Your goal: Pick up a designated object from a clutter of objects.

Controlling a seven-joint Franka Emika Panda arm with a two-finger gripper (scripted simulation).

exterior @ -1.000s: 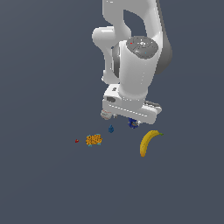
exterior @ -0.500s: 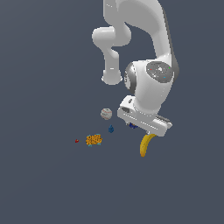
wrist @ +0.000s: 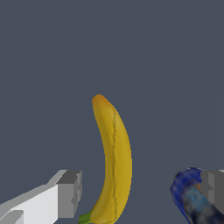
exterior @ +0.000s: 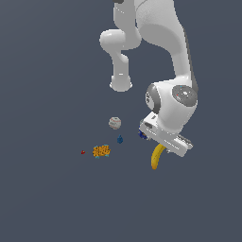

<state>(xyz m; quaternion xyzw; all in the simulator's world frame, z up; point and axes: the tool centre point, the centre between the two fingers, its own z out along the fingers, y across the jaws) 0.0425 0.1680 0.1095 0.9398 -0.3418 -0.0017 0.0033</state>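
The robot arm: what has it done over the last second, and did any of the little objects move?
The arm swung toward the exterior view's right and came down until its end effector straddles the banana, open, nothing gripped. The whitish ball, earlier partly hidden behind it, now shows whole. The orange lump and the other bits stayed put.

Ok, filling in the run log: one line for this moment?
phase: pre-grasp | end effector: open, straddling banana | blue can: beside one finger | banana: on floor, not lifted
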